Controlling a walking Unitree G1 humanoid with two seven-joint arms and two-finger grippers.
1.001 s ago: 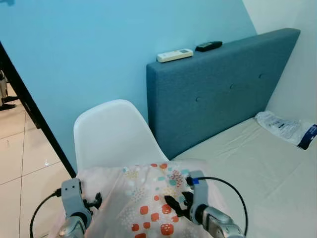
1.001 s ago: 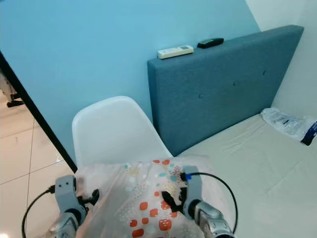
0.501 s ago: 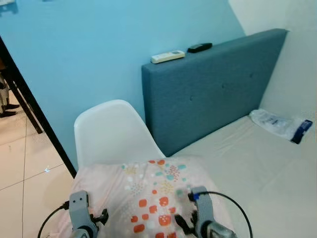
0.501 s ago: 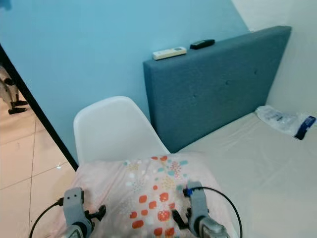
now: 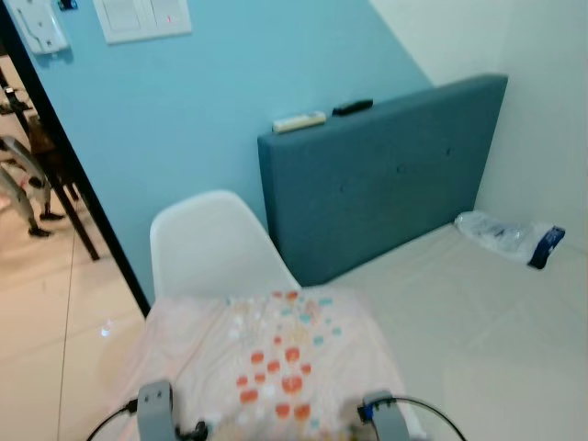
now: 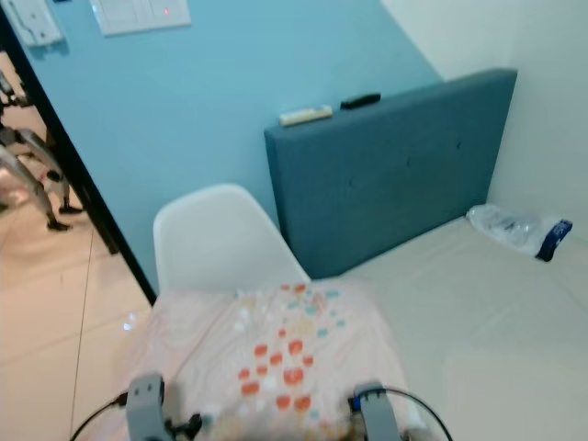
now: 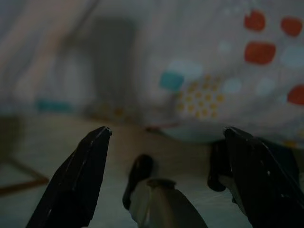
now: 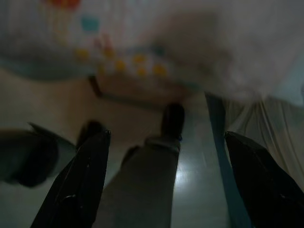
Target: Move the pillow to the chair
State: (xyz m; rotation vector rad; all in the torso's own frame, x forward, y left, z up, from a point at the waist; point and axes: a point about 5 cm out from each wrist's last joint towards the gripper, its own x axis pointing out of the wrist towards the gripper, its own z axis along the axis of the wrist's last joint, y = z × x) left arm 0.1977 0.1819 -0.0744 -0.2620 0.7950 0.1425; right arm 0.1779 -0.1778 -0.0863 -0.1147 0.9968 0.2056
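1. Nearest to me, the tops of both wrists poke up at the bottom edge of the head view. The left gripper [image 7: 164, 137] has its black fingers [image 7: 76, 183] spread wide with nothing between them, just the patterned fabric hanging in front. The right gripper [image 8: 166, 137] is the same: fingers wide apart, gripping nothing, fabric above and pale floor beyond.
2. Right past the wrists is the pillow [image 5: 276, 354], pale pink with orange, teal and white spots. It's lying flat on the white chair [image 5: 213, 246], covering the seat, with its far edge against the base of the chair's backrest.
3. To the right of the pillow is the bed's cream mattress [image 5: 478, 322], with a crumpled plastic bag [image 5: 503, 237] at its far right corner by the wall.
4. Behind the chair and mattress stands the grey-blue headboard [image 5: 386, 175], with a white remote [image 5: 299, 121] and a black remote [image 5: 353, 107] lying on top.
5. Furthest back is the blue wall, with a light switch plate [image 5: 143, 18] high up on the left.
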